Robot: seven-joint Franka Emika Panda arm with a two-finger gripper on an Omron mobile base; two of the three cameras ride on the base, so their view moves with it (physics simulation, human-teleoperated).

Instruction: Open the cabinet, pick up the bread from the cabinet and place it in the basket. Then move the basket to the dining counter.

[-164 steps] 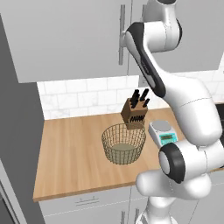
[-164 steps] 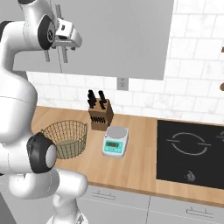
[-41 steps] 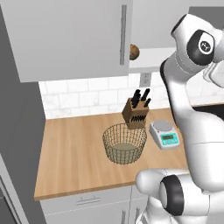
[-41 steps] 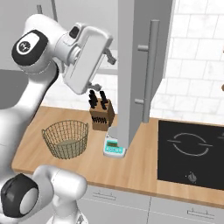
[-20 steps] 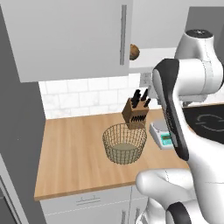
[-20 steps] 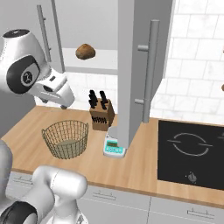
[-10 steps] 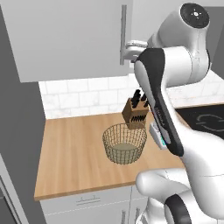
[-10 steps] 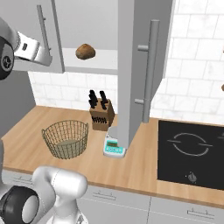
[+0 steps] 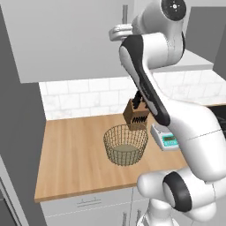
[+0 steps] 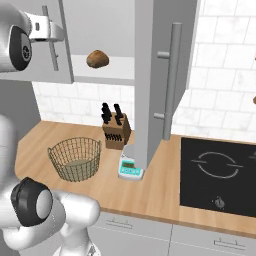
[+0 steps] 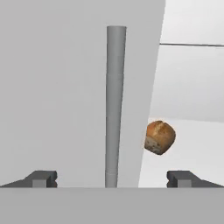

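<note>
The bread (image 10: 97,59) sat on the white shelf inside the cabinet (image 10: 150,75), whose right door stood swung out. The left door's bar handle (image 11: 114,105) rose between the gripper (image 11: 112,178) and the bread. The jaws were spread wide and held nothing. Below, the basket (image 10: 75,158) stood on the table near a knife block (image 10: 116,131) and a scale (image 10: 130,169). Half a second earlier the hand had been lower.

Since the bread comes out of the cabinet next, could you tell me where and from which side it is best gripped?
Probably across its rounded middle, coming from the open front of the cabinet. The bread is a small chunk sitting alone on the white shelf, with the closed left door and its bar handle beside it. The open gripper should shift toward the bread first.
</note>
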